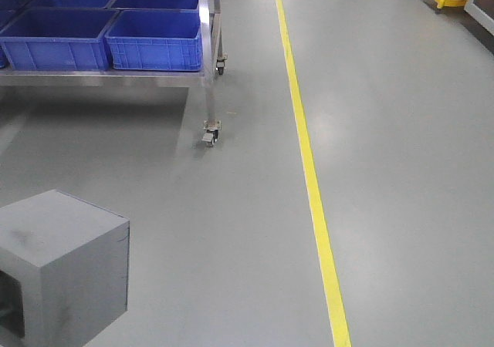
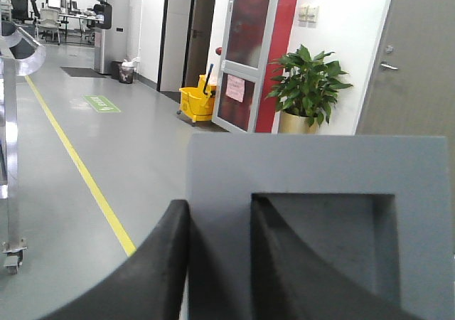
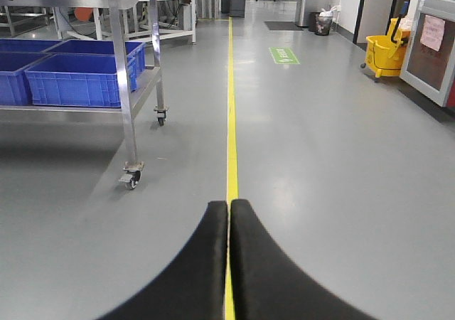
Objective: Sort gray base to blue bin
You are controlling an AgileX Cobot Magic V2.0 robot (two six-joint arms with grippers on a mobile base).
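Stretching past gray base, glossy floor, yellow line, steel rack

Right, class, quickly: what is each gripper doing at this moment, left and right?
Left gripper: closed on a wall of the gray base.
Right gripper: closed, holding nothing.

You see the left gripper at lower centre as two matte black, smoothly curved fingers; the right gripper shows the same black tapering pair.
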